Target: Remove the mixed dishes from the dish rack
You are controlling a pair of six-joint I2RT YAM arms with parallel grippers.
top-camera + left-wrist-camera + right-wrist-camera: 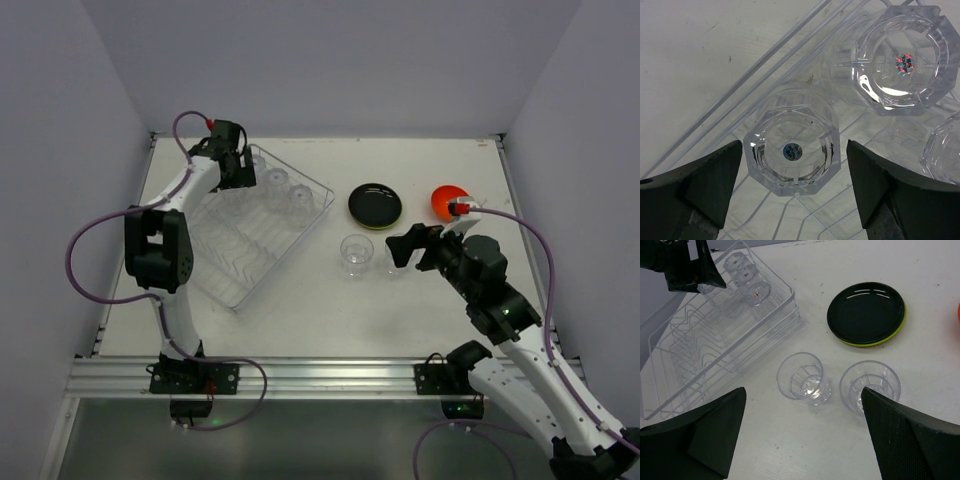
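Two cups stand upright on the table, near the black plate.
The right gripper hangs spread wide above them; the left gripper, jaws apart, straddles an upturned cup in the far corner of the rack.

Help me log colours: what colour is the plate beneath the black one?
Lime green plate; right wrist view.

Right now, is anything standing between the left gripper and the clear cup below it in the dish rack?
Nothing visible does. The open left gripper hangs directly over the cup, straddling it with clear gaps on both sides. The neighbouring cup stands apart, outside the gripper's span, and the dish rack wires lie only beneath and beside the cup.
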